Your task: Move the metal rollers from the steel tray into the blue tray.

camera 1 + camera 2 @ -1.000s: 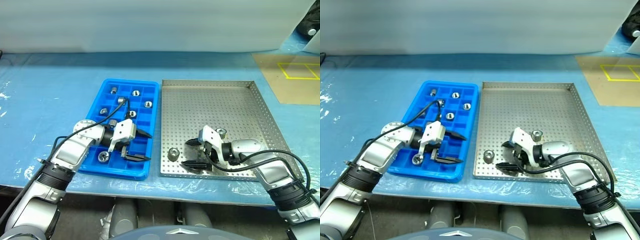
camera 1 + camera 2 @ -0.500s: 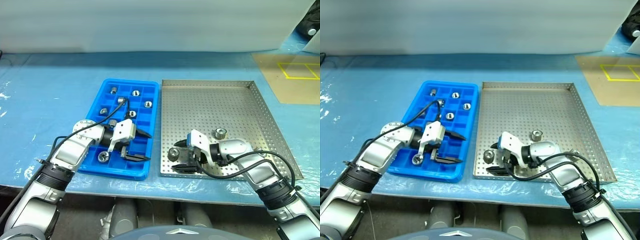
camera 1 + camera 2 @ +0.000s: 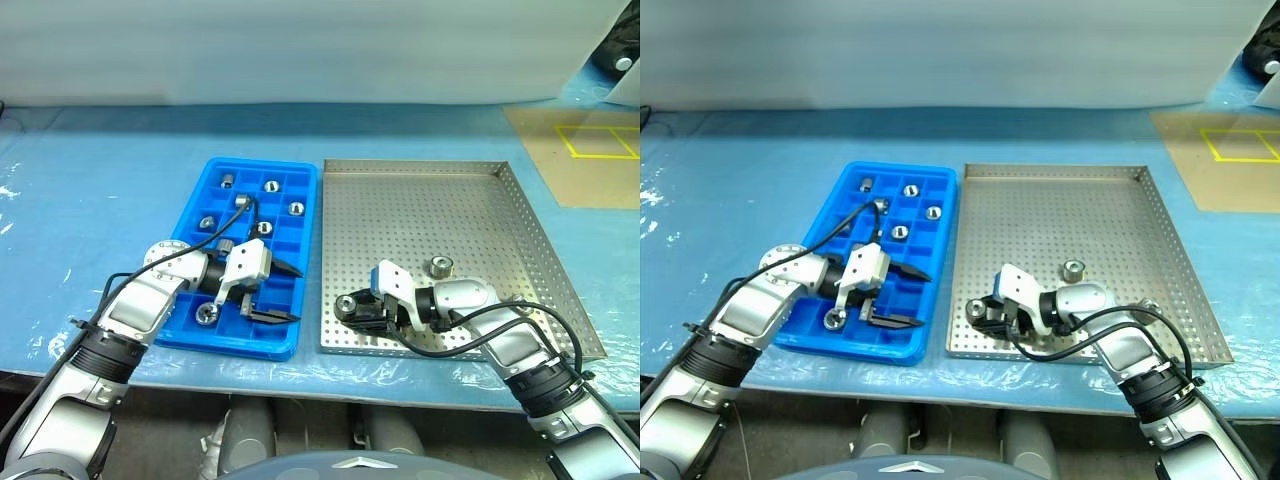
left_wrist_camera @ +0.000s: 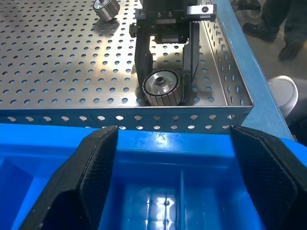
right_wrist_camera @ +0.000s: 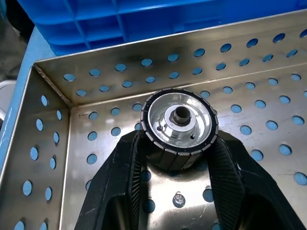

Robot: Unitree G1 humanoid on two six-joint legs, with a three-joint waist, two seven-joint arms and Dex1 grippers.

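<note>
**Now: roller between the right fingers, low in the steel tray**

Here the right gripper [image 3: 352, 311] lies low over the near left corner of the steel tray [image 3: 470, 210], its two black fingers [image 5: 230, 179] pressed against opposite sides of one roller [image 5: 180, 125]. The roller sits on the perforated floor with its dark shaft stub facing up, just inside the tray's near rim and close to the left wall. The grip is on its ribbed side, one finger each way.

A second roller [image 3: 439, 266] stands free further right and a little further back in the same tray, apart from the gripper.

The left gripper [image 3: 278, 292] hovers over the near right part of the blue tray [image 3: 300, 175], fingers spread wide and holding nothing. Several rollers already lie in the blue tray's compartments, one [image 3: 207, 313] at the near left, beside the left gripper.
</note>
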